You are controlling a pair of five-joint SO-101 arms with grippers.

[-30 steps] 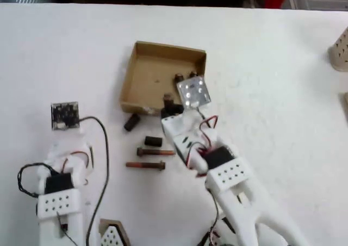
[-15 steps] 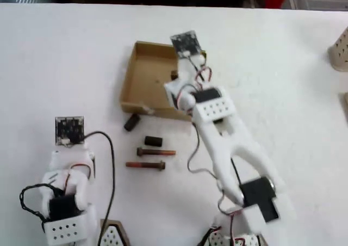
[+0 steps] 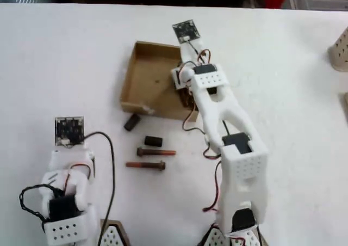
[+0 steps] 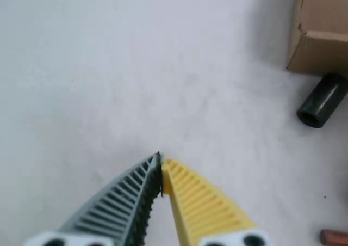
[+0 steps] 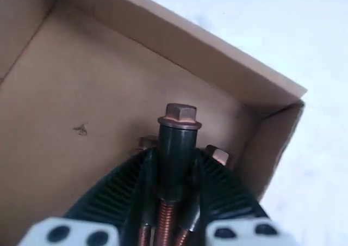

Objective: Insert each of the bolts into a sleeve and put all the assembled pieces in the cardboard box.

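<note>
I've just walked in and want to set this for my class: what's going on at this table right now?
The right arm is stretched over the cardboard box, its jaws shut on a bolt-in-sleeve piece held above the box floor. Two loose bolts and two black sleeves lie on the table in front of the box, not yet assembled. The left arm sits off to the side, jaws shut and empty over bare table.

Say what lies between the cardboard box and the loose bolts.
In the high view, one black sleeve lies by the cardboard box, and a second sleeve lies nearer the bolts.
</note>
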